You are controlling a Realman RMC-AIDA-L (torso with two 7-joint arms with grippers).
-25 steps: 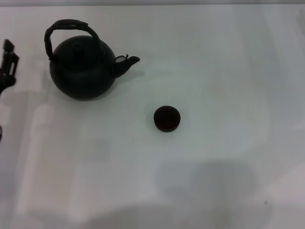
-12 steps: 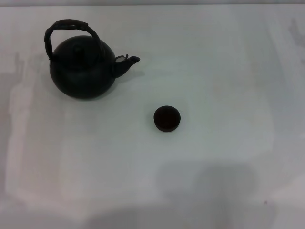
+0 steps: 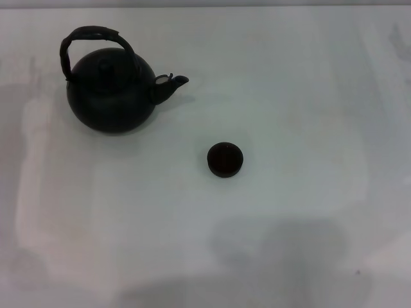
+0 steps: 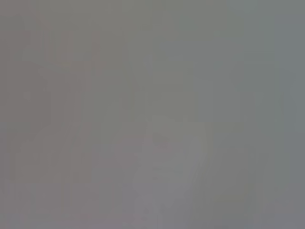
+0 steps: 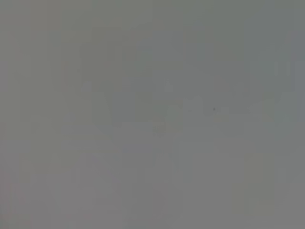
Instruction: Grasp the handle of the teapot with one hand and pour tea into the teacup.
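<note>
The matte-black teapot [image 3: 110, 93] stands upright at the far left of the white table in the head view, its short spout [image 3: 174, 82] pointing right. Its arched black handle [image 3: 93, 36] rises over the lid. The small dark teacup [image 3: 225, 159] sits alone near the middle of the table, to the right of and nearer than the teapot. Neither gripper shows in the head view. Both wrist views show only plain grey surface, with no fingers, teapot or cup.
The white table [image 3: 295, 96] fills the head view. Soft shadows lie along its near edge [image 3: 276, 256] and left side.
One second ago the left gripper showed at the left edge beside the teapot. It has withdrawn out of view. The teapot and teacup have not moved.
</note>
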